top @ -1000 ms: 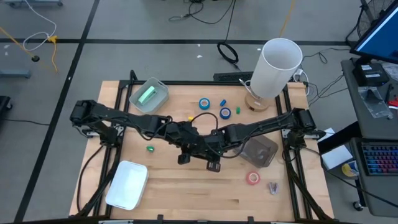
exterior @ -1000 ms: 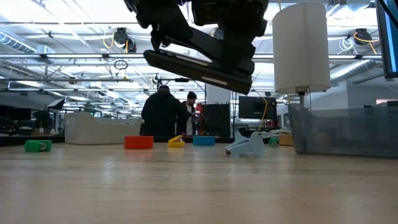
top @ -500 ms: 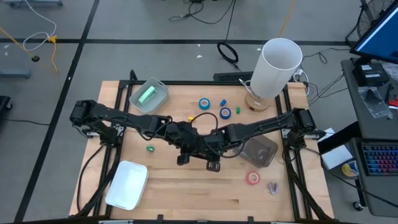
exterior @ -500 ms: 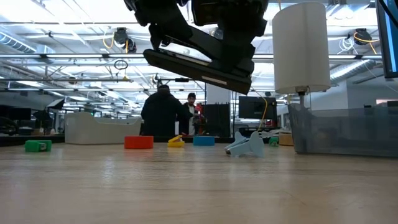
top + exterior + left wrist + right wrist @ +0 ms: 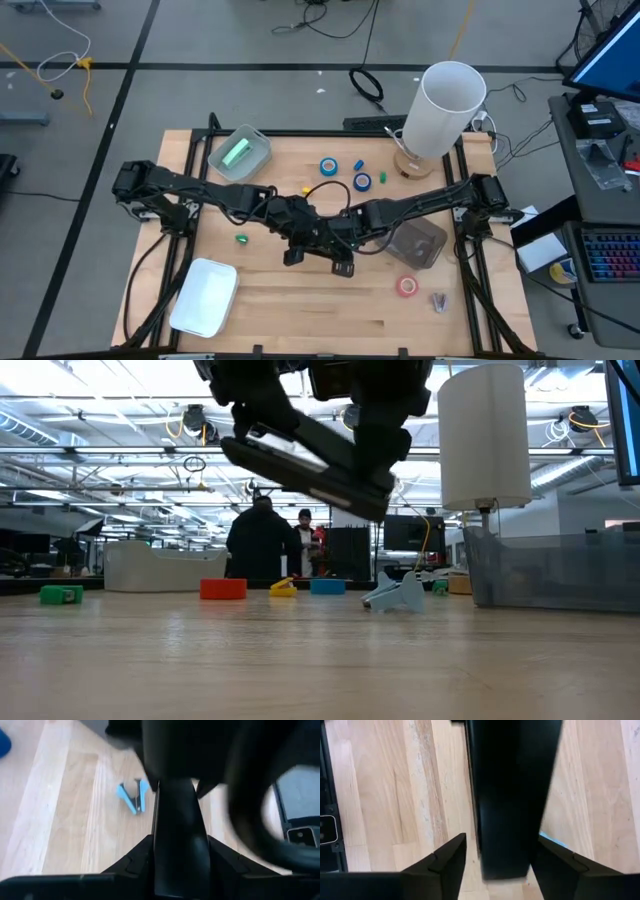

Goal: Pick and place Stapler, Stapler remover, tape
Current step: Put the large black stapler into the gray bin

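Stapler (image 5: 310, 465), long and dark, hangs in the air over the middle of the worktop (image 5: 300, 320), tilted with its right end lower as seen from table height. The left claw (image 5: 180, 842) is pinching it, both fingers pressed against its sides. The right claw (image 5: 502, 840) meets it from the other end, its fingers spread, one on each side of the stapler's body, no longer clamping it.

Down on the wood, the pale blue stapler remover (image 5: 395, 595) sits near the front right corner, just beside a red tape roll (image 5: 406, 286). Two blue tape rolls (image 5: 328, 166) lie near each other towards the back, close to a tall white cylinder (image 5: 447, 105). A clear container (image 5: 415, 243) stands under the right arm, between the red roll and the cylinder. A bin with something green inside (image 5: 240, 152) is at the back left, and a white tray (image 5: 205, 296) at the front left. Two people (image 5: 262, 540) stand in the room beyond.
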You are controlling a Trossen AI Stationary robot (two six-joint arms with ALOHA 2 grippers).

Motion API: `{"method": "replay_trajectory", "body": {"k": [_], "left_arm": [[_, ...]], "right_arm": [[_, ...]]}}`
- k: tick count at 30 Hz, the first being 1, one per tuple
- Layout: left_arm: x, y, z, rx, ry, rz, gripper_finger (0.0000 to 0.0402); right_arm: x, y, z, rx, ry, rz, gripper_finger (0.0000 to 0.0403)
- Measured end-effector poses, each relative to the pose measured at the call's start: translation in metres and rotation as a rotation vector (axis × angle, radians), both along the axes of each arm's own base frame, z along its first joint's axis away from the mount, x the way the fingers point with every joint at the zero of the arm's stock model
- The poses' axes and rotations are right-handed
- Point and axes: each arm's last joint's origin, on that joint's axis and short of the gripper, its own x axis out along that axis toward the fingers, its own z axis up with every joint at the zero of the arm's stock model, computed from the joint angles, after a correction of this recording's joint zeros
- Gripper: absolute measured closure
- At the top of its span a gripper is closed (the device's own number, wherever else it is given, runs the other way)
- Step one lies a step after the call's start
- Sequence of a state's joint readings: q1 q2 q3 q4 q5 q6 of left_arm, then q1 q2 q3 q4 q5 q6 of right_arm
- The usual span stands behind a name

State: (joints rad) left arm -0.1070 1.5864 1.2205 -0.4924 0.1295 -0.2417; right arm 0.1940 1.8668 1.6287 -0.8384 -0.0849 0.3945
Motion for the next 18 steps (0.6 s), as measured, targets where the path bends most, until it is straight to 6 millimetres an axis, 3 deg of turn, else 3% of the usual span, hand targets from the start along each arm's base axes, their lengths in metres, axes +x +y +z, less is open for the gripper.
{"method": "replay_trajectory", "body": {"k": [11, 18], "left_arm": [[-0.027, 0.007, -0.014, 0.148, 0.299, 0.177, 0.0268], [-0.056, 0.023, 0.008, 0.302, 0.329, 0.414, 0.0268]], "right_arm": [[-0.004, 0.001, 0.000, 0.067, 0.052, 0.015, 0.0166], [-0.008, 0.002, 0.000, 0.068, 0.081, -0.007, 0.0180]]}}
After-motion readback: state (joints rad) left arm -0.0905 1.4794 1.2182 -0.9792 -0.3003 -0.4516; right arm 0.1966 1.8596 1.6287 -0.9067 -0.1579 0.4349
